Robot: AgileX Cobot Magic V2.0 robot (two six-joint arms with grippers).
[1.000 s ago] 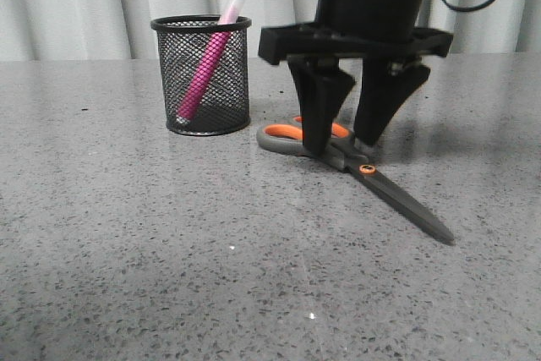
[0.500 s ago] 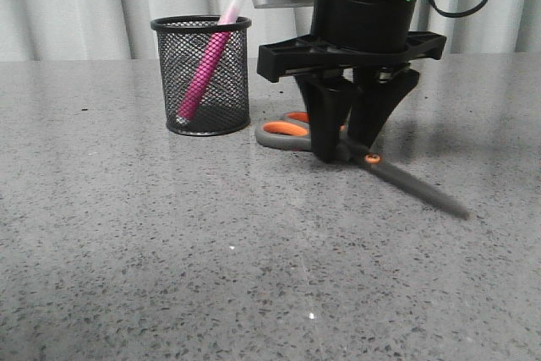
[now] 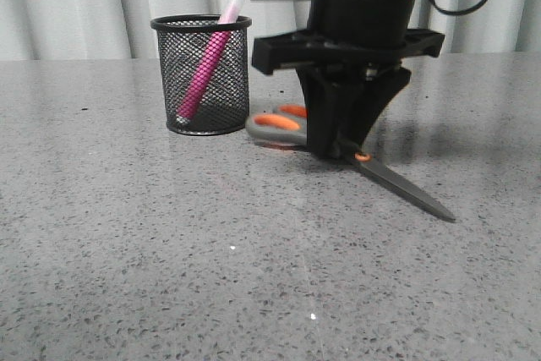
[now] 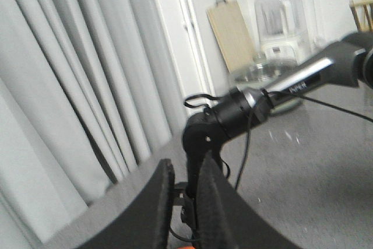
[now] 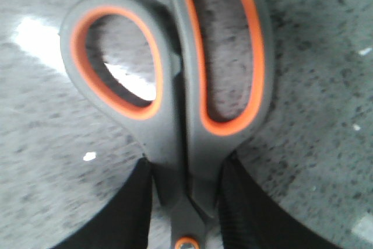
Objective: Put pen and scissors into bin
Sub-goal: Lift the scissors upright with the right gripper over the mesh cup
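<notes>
Grey-handled scissors (image 3: 338,137) sit pinched in the right gripper (image 3: 341,145), whose black fingers (image 5: 131,214) clamp the neck between the orange-lined loops and the orange pivot screw, probably so the long dark blades hang balanced; the tip appears to touch the speckled stone table (image 3: 169,251). Beside them, the black mesh bin (image 3: 203,73) holds the slim pink pen (image 3: 205,69), leaning on its rim. The left gripper (image 4: 186,208) shows a narrow gap, holding nothing.
</notes>
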